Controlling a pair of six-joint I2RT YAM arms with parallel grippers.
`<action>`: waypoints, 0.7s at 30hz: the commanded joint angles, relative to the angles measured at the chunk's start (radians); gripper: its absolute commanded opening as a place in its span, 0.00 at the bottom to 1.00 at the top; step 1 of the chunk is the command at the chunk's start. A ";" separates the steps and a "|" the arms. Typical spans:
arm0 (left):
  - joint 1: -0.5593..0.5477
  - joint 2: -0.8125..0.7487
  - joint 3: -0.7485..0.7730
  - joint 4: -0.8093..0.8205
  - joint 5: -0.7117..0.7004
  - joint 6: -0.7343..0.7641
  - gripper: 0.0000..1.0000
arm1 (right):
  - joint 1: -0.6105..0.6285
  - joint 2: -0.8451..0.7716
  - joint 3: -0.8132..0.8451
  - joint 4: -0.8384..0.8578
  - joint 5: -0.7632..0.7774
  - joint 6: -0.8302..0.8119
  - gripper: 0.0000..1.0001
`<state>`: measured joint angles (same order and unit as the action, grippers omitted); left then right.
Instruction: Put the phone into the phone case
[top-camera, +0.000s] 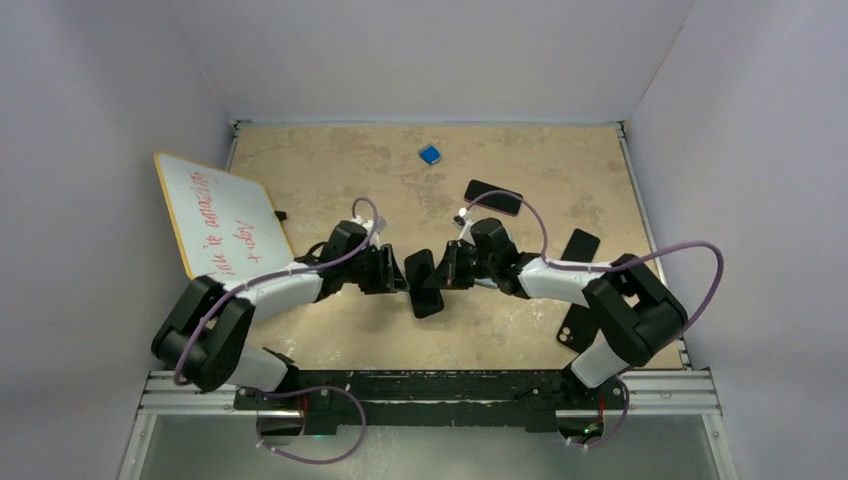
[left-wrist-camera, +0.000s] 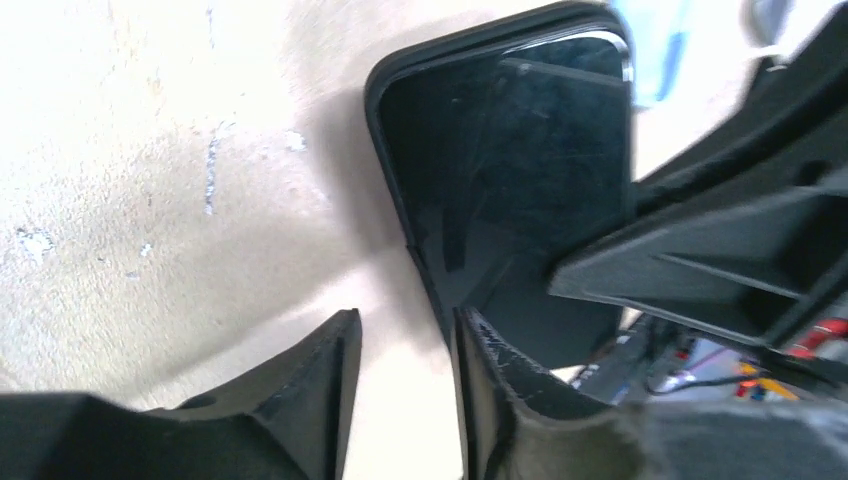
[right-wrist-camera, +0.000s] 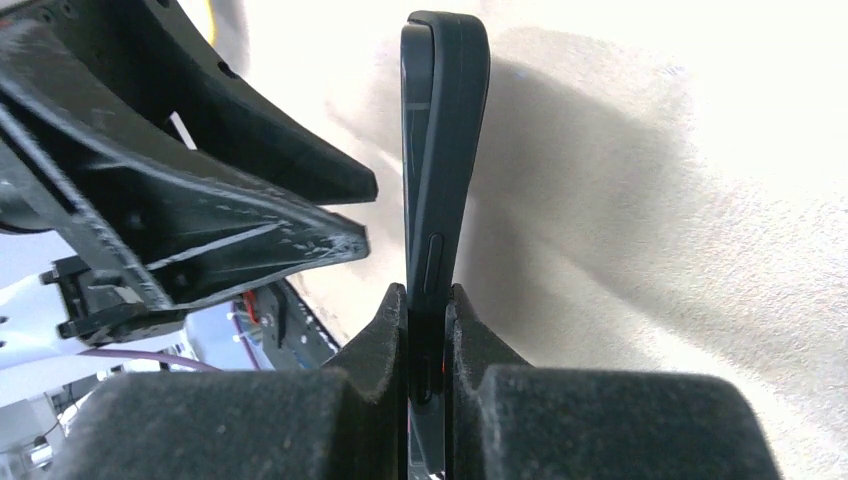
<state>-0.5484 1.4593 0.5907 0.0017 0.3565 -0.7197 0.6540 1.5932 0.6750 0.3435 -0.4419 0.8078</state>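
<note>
Phone (right-wrist-camera: 443, 150) clamped edge-on in right tool (right-wrist-camera: 428, 297); left tool (left-wrist-camera: 405, 335) parted beside it.

Top external: fixed, high above and behind the arm bases, looking down and toward the far side over the whole table (top-camera: 330, 170); distant.
Left wrist: low, close, facing right past the left gripper (left-wrist-camera: 405, 320) onto the phone (left-wrist-camera: 500, 150) screen.
Right wrist: nearest, facing left, phone seen edge-on.
Shared by all three: phone and the tabletop around it.
</note>
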 joint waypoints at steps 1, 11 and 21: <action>0.056 -0.185 -0.006 0.046 0.134 -0.002 0.46 | -0.009 -0.139 0.019 0.058 0.015 0.031 0.00; 0.152 -0.456 -0.049 0.348 0.384 -0.237 0.74 | -0.028 -0.445 -0.005 0.143 0.002 0.054 0.00; 0.151 -0.378 -0.112 0.799 0.514 -0.471 0.73 | -0.029 -0.458 -0.069 0.445 -0.126 0.228 0.00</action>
<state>-0.4004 1.0424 0.5045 0.5362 0.7883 -1.0611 0.6270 1.1290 0.6151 0.5636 -0.4923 0.9375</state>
